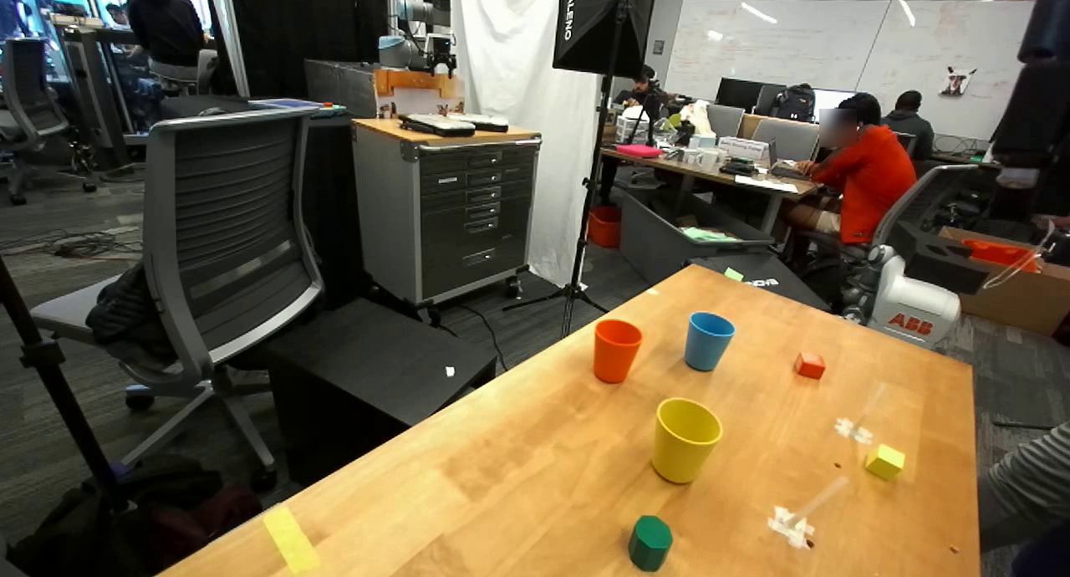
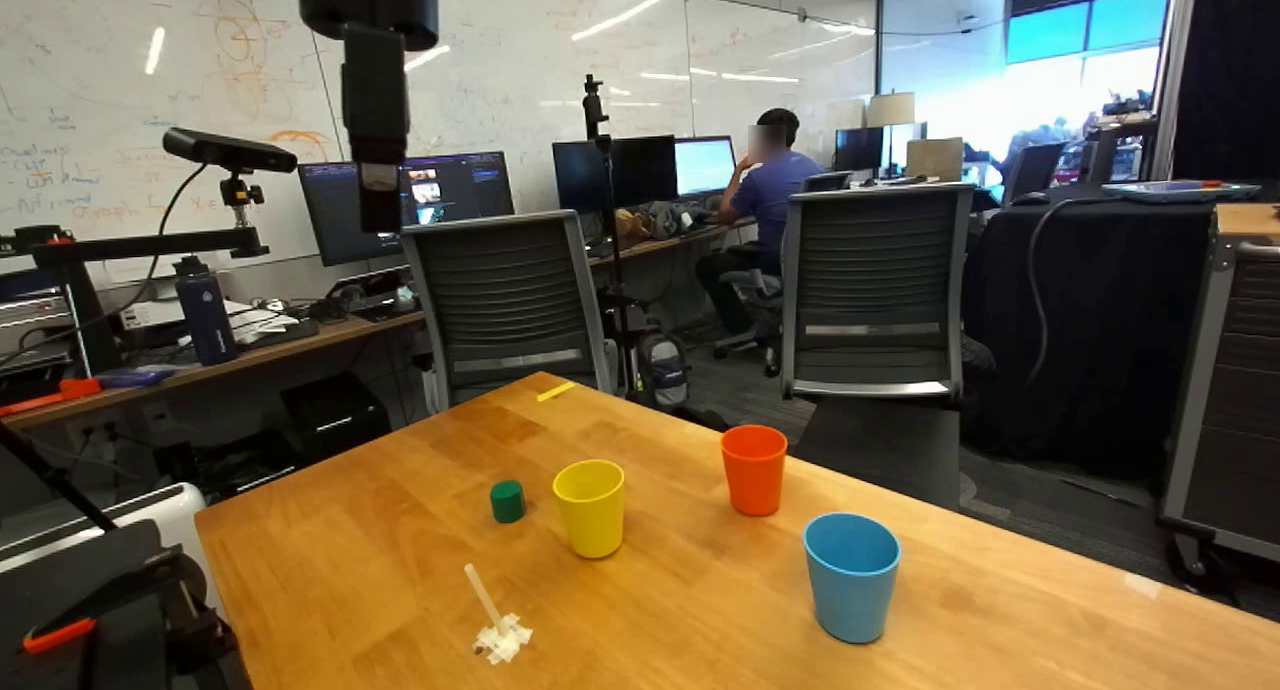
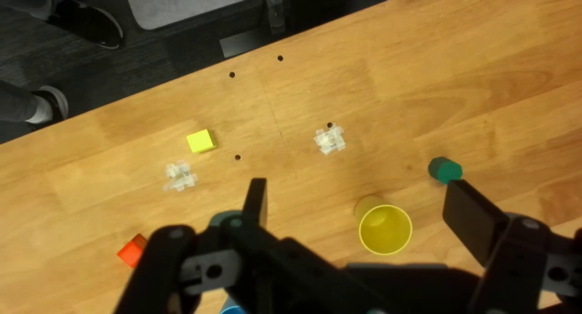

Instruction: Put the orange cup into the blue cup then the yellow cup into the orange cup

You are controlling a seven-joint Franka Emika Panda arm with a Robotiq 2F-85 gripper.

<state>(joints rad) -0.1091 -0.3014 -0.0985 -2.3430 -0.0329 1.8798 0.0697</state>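
Three cups stand upright and apart on the wooden table, each with its mouth up. The orange cup stands near a long table edge. Close to it is the blue cup, of which only a bit of blue rim peeks out in the wrist view. The yellow cup shows between the spread fingers in the wrist view, well below them. My gripper hangs open high above the table, touching nothing. Its fingers overlap in an exterior view.
A green cylinder sits near the yellow cup. A red block and a yellow block lie farther off. Thin sticks rise from taped spots. A person's sleeve shows beside the table.
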